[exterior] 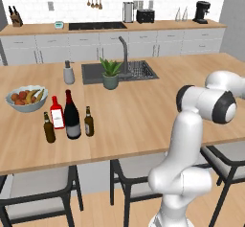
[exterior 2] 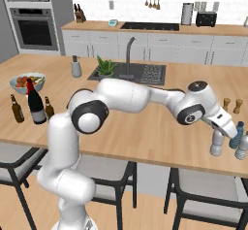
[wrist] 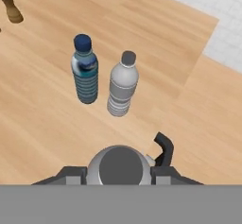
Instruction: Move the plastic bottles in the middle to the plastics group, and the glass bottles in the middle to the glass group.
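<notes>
From the left base camera I see the wine bottle (exterior: 72, 114) and small beer bottle (exterior: 89, 121) on the counter's left, among the glass group (exterior: 56, 113). On the right base camera, my gripper (exterior 2: 219, 134) clamps the water bottle (exterior 2: 217, 144) at the counter's right end. The hand camera shows its dark grey cap (wrist: 119, 164) between my fingers (wrist: 164, 148), with two plastic bottles (wrist: 85, 72) beyond.

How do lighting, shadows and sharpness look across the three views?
Left base view: even, flat light, wine bottle slightly soft. Right base view: no visible shadow under the arm, no glare. Hand view: the clear bottle held in the gripper blurs up close, bottles beyond crisp.
</notes>
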Controlling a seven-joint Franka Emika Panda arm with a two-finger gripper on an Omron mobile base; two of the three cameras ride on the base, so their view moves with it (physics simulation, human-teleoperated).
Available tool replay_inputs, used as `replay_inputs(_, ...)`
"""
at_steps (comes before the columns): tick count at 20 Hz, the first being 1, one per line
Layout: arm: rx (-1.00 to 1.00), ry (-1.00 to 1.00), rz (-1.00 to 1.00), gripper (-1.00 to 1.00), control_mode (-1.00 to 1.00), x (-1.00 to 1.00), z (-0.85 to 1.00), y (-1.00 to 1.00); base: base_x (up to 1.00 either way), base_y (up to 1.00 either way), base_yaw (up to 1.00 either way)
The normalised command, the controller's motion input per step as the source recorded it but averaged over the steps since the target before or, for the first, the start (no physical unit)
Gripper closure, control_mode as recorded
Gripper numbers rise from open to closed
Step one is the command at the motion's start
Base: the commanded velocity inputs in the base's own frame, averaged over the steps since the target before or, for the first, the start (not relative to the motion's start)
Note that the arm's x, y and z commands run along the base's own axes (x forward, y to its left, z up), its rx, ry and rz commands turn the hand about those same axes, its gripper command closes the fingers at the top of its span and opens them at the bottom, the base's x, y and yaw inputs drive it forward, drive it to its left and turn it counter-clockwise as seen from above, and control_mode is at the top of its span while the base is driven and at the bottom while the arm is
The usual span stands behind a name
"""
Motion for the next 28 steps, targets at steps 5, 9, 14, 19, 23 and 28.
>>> replay_inputs(5, 0.0, -0.04, 0.0, 1.0, -1.0, 0.04, -0.09, 0.0, 0.0, 0.0, 0.0)
replay_inputs(9, 0.0, -0.1, 0.0, 1.0, -1.0, 0.03, -0.38, 0.0, 0.0, 0.0, 0.0)
replay_inputs(14, 0.0, -0.09, 0.0, 1.0, -1.0, 0.17, -0.28, 0.0, 0.0, 0.0, 0.0)
replay_inputs(19, 0.0, -0.03, 0.0, 1.0, -1.0, 0.23, 0.0, 0.0, 0.0, 0.0, 0.0)
replay_inputs(23, 0.0, 0.0, 0.0, 1.0, -1.0, 0.15, 0.0, -0.06, 0.0, 0.0, 0.0)
replay_inputs(28, 0.0, 0.0, 0.0, 1.0, -1.0, 0.0, 0.0, -0.18, 0.0, 0.0, 0.0)
